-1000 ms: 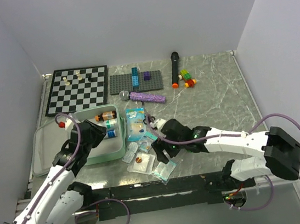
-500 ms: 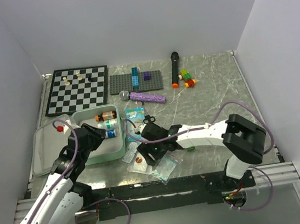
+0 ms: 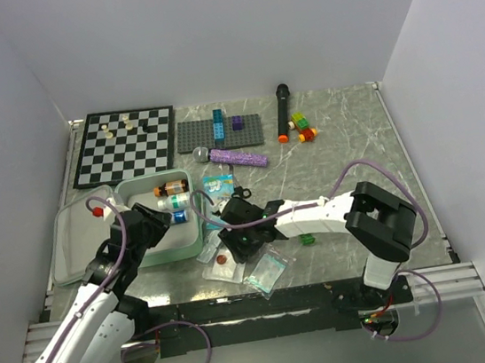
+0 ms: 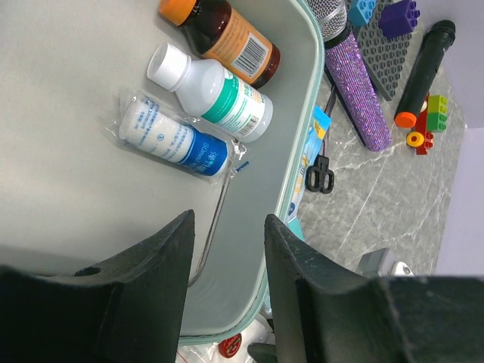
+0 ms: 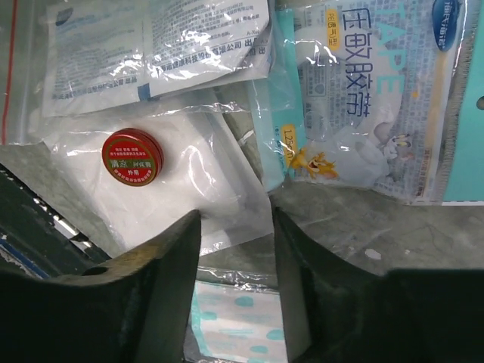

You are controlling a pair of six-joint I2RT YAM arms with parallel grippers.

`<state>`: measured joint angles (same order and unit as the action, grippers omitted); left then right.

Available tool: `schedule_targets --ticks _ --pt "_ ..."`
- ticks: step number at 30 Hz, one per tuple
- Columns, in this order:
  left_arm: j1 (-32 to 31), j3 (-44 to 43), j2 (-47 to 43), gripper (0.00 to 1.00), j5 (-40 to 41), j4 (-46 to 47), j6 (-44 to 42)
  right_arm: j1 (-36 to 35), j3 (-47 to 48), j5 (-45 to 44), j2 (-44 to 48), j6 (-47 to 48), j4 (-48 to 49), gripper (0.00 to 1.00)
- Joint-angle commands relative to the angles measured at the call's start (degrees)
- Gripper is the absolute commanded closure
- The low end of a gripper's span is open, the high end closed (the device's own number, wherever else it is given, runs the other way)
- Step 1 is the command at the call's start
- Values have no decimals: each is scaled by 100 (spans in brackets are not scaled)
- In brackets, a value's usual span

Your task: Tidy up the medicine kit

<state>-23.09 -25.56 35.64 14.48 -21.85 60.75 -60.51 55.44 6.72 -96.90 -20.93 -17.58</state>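
Medicine kit [image 3: 180, 250] sits open at bench's left edge, toward the near corner. Right gripper [image 5: 234, 219] jaws apart, straddling a slick pouch [image 5: 189, 181] corner beside it; thin film may slip out or drag neighbouring pouches. Left gripper [image 4: 227, 227] apart, empty, over kit.

A grey-green marbled desk [image 3: 345, 141] carries a black-and-white chessboard [image 3: 123, 146] at 11 o'clock, with a few pale chess pieces [image 3: 127, 120] along its far edge. Just beside it, at 12 o'clock, lies a grey studded plate [image 3: 220, 133] bearing a blue brick [image 3: 217, 120] and a purple brick [image 3: 237, 122]. A purple glitter microphone [image 3: 237, 157] lies along the plate's near edge. At 1 o'clock are a black microphone [image 3: 283, 113] and a cluster of coloured bricks [image 3: 304, 128]. A small green brick [image 3: 307, 240] sits alone at 5 o'clock.
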Motion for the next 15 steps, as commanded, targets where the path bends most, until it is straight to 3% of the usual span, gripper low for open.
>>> schedule_targets --ticks 1,10,15 --pt "15 16 -110 53 -51 66 7 -5 169 -21 -48 -61 -131 55" --pt "15 60 -154 53 -33 110 -28 57 -112 -443 636 -17 -535 100" --pt "15 25 -22 53 -86 189 -46 66 -182 -576 1155 71 -738 100"
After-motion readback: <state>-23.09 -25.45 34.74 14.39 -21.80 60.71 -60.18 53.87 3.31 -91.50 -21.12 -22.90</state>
